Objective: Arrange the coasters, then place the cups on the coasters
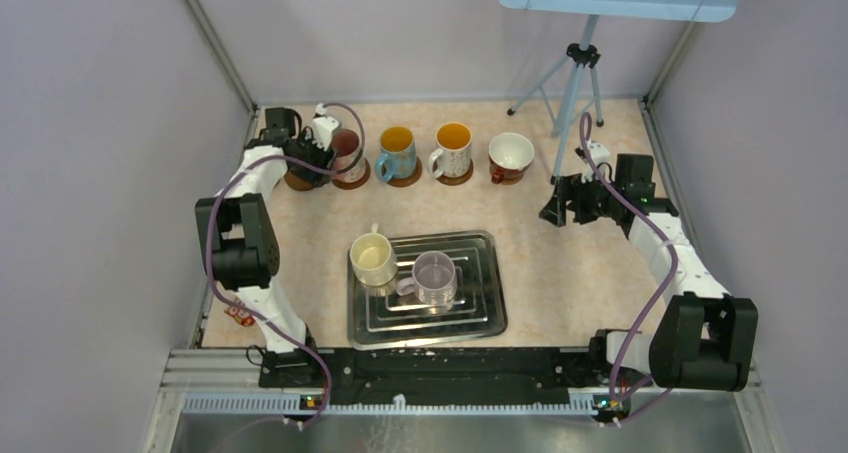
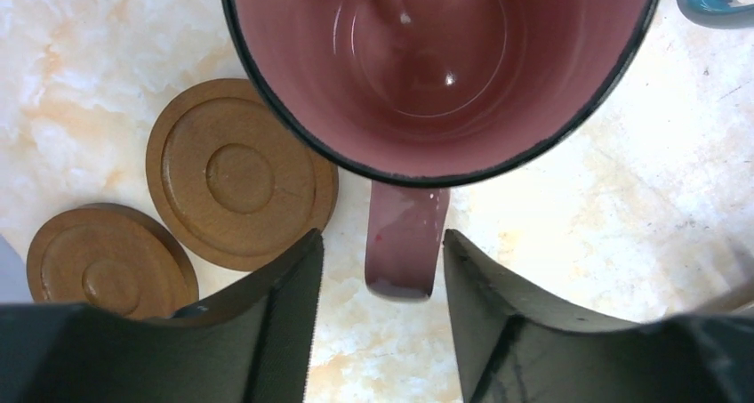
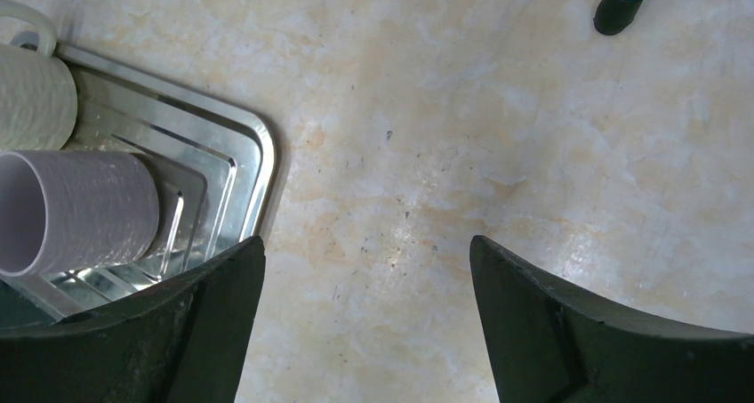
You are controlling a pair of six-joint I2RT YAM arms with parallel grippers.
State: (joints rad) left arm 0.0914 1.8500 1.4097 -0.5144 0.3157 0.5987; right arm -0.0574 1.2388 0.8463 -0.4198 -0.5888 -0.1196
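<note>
One snag risk: the handle of the pink mug (image 2: 436,74).
Left gripper (image 2: 382,243) straddles it, parted, holding nothing; a skewed retreat could tip it. Right gripper (image 3: 366,240) gapes empty.

Illumination: even, diffuse and moderately bright in all three views.

In the top view, the table (image 1: 570,263) is uniformly lit, with soft, short shadows beneath the arms, and the tray (image 1: 475,263) returns bright mirror streaks. In the left wrist view, small specular highlights sit on the glazed interior of the pink mug (image 2: 427,74). The left gripper (image 2: 381,238) is close to the lens and renders dark and slightly soft. In the right wrist view, the table surface is sharp, while the right gripper (image 3: 366,240) appears dark with little surface detail.
</note>
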